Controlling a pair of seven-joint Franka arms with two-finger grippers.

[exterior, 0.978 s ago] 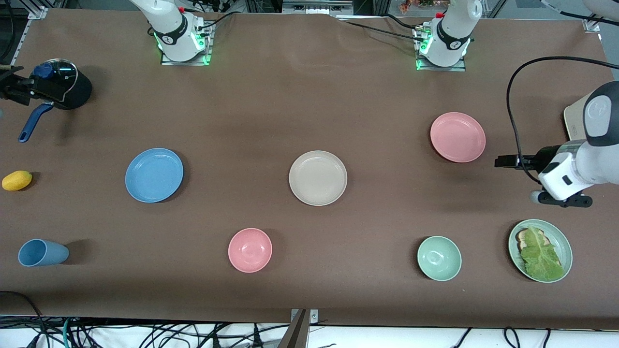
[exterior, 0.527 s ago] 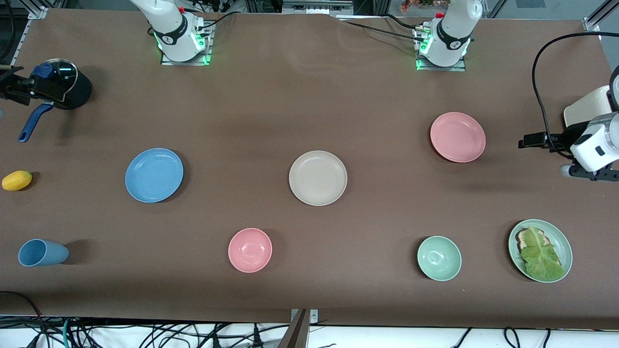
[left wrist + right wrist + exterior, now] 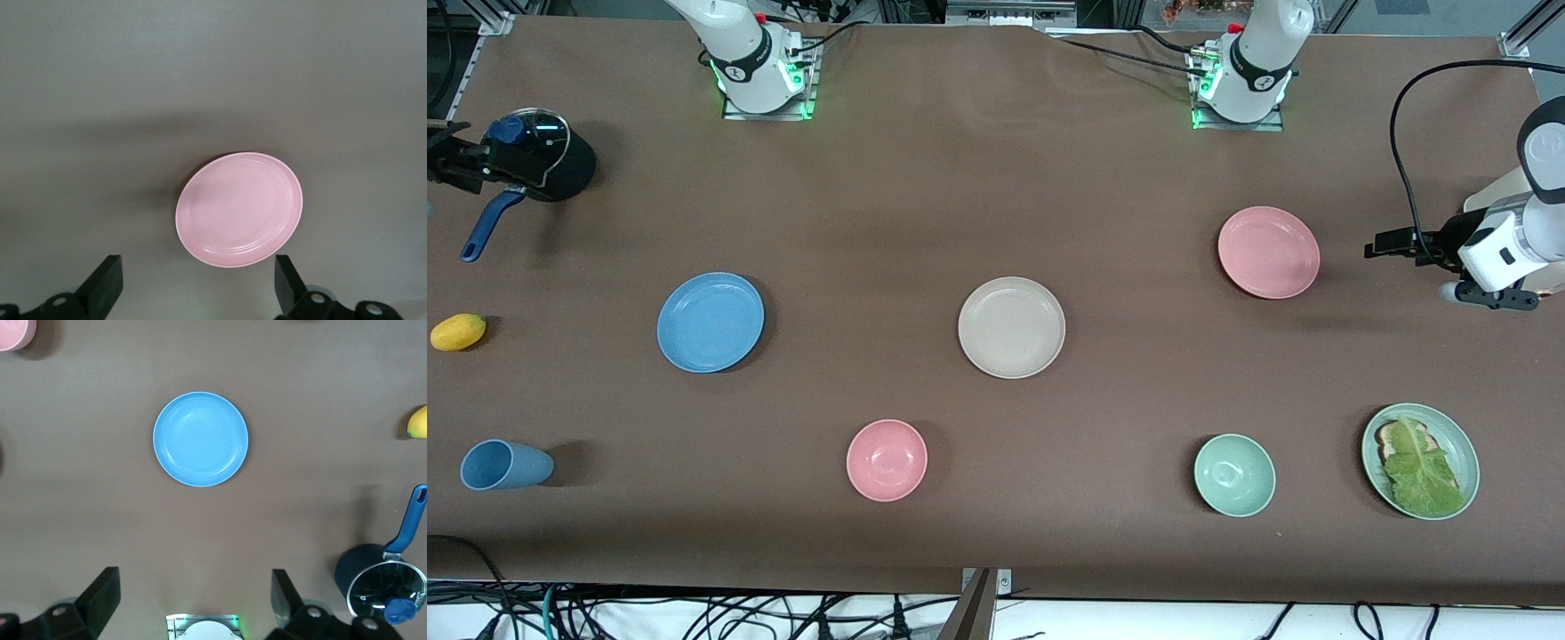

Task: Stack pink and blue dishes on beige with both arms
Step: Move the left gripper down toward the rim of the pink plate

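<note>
nothing is stacked yet: the beige plate [image 3: 1011, 327] lies bare mid-table, the pink plate [image 3: 1268, 252] toward the left arm's end, the blue plate [image 3: 711, 321] toward the right arm's. the left gripper [image 3: 195, 291] and the right gripper [image 3: 193, 603] are held apart, empty.

Pink plate [image 3: 1268, 252], light blue plate [image 3: 711, 321], cream-beige plate [image 3: 1011, 326], brown table [image 3: 960, 196].

Robotics laboratory: two white arm bases [image 3: 758, 67] bolted to a brown-covered table [image 3: 996, 178], aluminium framing [image 3: 489, 22] and loose black cables [image 3: 694, 618] at its edges.
</note>
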